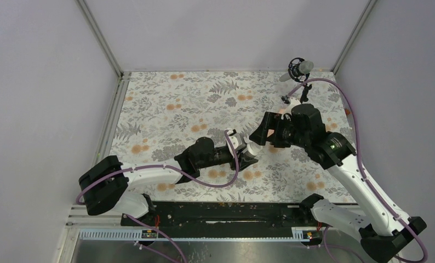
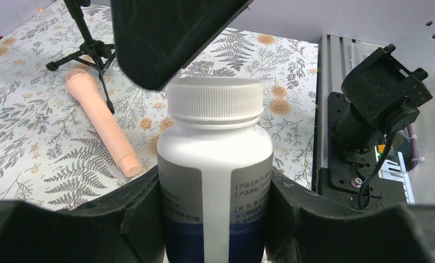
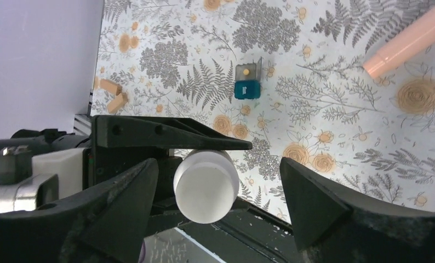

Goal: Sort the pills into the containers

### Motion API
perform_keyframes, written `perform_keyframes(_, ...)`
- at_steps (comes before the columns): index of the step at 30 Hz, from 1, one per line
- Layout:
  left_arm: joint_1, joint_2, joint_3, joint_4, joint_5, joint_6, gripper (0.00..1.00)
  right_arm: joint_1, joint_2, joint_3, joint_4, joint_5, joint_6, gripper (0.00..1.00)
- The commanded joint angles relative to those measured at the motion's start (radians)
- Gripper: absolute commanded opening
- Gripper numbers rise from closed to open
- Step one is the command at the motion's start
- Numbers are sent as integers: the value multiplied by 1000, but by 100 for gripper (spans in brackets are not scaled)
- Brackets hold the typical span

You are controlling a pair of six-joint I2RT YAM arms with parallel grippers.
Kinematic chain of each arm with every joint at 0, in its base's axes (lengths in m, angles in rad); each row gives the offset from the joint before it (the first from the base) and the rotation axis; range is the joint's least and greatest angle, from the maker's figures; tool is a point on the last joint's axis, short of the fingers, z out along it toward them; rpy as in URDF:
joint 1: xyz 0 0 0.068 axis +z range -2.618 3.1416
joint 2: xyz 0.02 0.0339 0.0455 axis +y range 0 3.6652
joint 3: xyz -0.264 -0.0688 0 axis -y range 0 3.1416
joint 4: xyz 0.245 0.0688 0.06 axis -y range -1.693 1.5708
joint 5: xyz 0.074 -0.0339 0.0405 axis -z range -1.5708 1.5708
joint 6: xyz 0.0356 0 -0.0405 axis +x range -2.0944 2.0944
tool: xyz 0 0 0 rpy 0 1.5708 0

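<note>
We have the left pincer (image 2: pixel 215 233) clamped on the white bottle (image 2: pixel 215 159); its cap (image 3: pixel 205 187) faces the right pincer (image 3: pixel 219 167) end-on, between fingers spread apart.

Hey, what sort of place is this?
Probably a robot test booth in a lab: plain white walls held by metal rails, a floral-covered table, and a microphone on a tripod.

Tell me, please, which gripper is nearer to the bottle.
Left. The left gripper is clamped on the bottle, touching its body. The right gripper is open, straddling the cap with a gap on each side.
</note>
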Motion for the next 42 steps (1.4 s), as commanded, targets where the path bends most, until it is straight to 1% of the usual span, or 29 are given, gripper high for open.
perform_keyframes(1,-5,-29,21,89,3,8,0,-4,-56,58,38,-32,-90,91)
perform_keyframes(4,-4,-36,16,89,36,6,0,-4,-69,85,-1,-183,-224,95)
perform_keyframes(6,-4,-41,18,84,74,9,0,-4,-60,104,-59,-276,-318,96)
perform_keyframes(8,-4,-46,24,69,114,15,0,-4,-49,120,-122,-303,-388,96)
perform_keyframes(11,-4,-57,26,57,168,15,0,-5,-34,136,-195,-302,-450,94)
perform_keyframes(13,-3,-64,26,53,195,15,0,-3,-31,137,-212,-298,-472,90)
perform_keyframes(14,-4,-67,26,51,203,14,0,-4,-31,136,-217,-300,-481,86)
perform_keyframes(15,-3,-70,26,52,206,15,0,-3,-30,134,-217,-299,-485,82)
perform_keyframes(19,-3,-72,30,50,234,15,0,-4,-16,123,-203,-288,-467,78)
perform_keyframes(23,-4,-72,30,63,262,15,0,-4,2,106,-152,-254,-422,72)
perform_keyframes(30,-3,-77,23,83,259,10,0,-4,89,111,-85,-159,-340,71)
perform_keyframes(33,-3,-82,20,81,242,14,0,-4,118,121,-85,-81,-308,71)
perform_keyframes(35,-4,-83,20,73,232,15,0,-4,117,133,-86,-54,-292,71)
perform_keyframes(38,-4,-79,19,59,216,15,0,-5,88,146,-86,-52,-272,73)
perform_keyframes(42,-4,-77,20,42,194,15,0,-13,25,151,-101,-91,-263,86)
